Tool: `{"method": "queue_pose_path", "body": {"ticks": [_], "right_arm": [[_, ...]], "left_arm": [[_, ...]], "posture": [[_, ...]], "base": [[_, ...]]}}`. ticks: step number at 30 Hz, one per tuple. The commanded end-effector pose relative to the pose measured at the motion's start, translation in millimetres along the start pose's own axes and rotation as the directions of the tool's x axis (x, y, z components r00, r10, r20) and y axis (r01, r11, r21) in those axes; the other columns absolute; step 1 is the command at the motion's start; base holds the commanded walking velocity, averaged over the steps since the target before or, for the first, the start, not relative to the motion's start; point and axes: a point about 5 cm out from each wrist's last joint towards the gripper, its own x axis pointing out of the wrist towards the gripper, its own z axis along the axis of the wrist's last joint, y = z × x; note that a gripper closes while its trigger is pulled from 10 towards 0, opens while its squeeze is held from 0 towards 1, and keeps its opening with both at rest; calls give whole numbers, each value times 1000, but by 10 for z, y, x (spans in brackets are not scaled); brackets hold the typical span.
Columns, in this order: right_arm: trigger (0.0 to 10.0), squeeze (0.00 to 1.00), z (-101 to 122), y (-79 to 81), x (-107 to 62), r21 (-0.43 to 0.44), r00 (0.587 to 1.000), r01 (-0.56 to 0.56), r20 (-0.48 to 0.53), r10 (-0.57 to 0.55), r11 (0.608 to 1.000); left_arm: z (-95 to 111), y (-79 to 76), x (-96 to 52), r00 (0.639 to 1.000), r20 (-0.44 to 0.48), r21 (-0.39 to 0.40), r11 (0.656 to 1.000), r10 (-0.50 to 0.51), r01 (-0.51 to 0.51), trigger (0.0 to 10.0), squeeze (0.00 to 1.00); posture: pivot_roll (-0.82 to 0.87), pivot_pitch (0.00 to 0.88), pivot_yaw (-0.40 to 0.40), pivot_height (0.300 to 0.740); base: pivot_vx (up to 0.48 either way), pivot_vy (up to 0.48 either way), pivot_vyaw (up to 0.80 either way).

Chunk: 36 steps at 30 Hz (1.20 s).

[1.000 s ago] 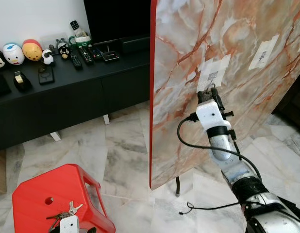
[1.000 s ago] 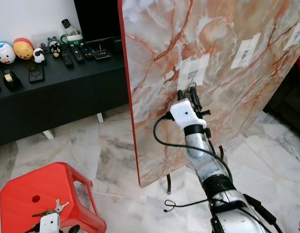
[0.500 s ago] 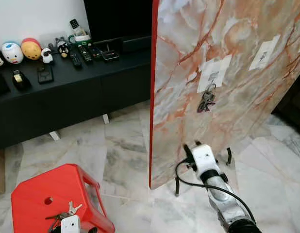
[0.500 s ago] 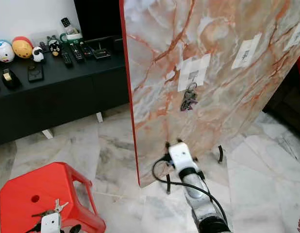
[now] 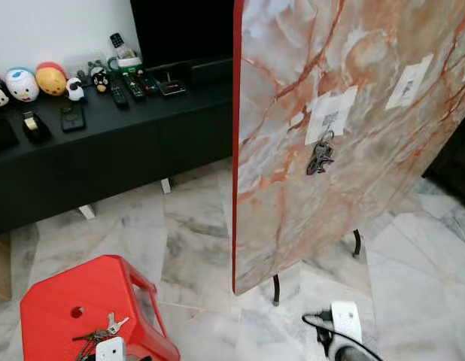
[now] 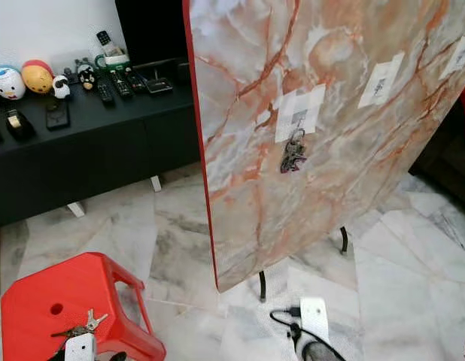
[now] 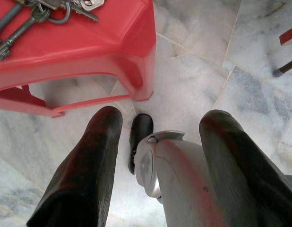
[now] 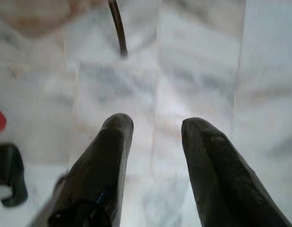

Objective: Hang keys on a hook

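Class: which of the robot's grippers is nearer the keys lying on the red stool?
Left. The left gripper hangs low beside the red stool bearing the keys; the right gripper points at the floor across the room.

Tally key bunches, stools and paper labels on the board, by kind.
Key bunches: 2, one hanging on the board, one on the stool
Red stools: 1
Paper labels: 2 whole, a third cut off at the edge
Total: 6

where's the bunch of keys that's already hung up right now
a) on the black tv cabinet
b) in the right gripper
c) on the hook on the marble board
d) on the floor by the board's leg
c: the hung keys dangle from the hook at the white label on the marble board, with the right gripper open and low over the floor.
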Motion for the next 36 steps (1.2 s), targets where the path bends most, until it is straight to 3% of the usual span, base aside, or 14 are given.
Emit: {"method": "queue_pose_path", "body": {"ticks": [1, 12, 17, 22, 26, 30, 33, 36], "right_arm": [[10000, 0, -175, -58, -27, 34, 997, 30, -78, -28, 999], [10000, 0, -236, -1, -36, 73, 995, 3, -98, 4, 997], [10000, 0, -194, 49, -26, 21, 996, -29, -88, 31, 999], [10000, 0, -244, 61, -35, -83, 993, -42, -112, 32, 996], [10000, 0, -322, 39, -55, 31, 992, -31, -124, 34, 999], [10000, 0, -440, 89, -82, -42, 981, -80, -181, 71, 996], [10000, 0, -448, 112, -85, 17, 983, -60, -171, 62, 998], [10000, 0, -424, 145, -78, 23, 985, -65, -160, 68, 998]], "left_arm": [[-102, -32, -20, 999, -43, 6, 1000, -2, 2, 10000, 0], [-93, -43, -11, 999, -53, 11, 1000, -7, 7, 10000, 0], [13, 10, 18, 999, -39, 8, 1000, -1, 1, 10000, 0], [68, 94, 22, 999, -37, 13, 1000, 2, -2, 10000, 0], [80, 199, 5, 999, -40, 13, 1000, 14, -13, 10000, 0], [69, 208, 0, 999, -45, 17, 1000, 11, -10, 10000, 0], [43, 161, 3, 999, -51, 16, 1000, 7, -6, 10000, 0], [20, 80, 12, 998, -56, 16, 1000, -1, 2, 10000, 0]], "posture": [[130, 90, -53, 740], [118, 73, -38, 740], [124, 63, -41, 740], [127, 59, -42, 740], [125, 54, -39, 740], [122, 53, -38, 740], [125, 53, -38, 740], [125, 59, -37, 740]], "base": [[0, 0, 0], [0, 0, 0], [0, 0, 0], [0, 279, 480], [0, 463, 200], [0, 480, 0], [0, 480, 0], [0, 480, 0]]}}
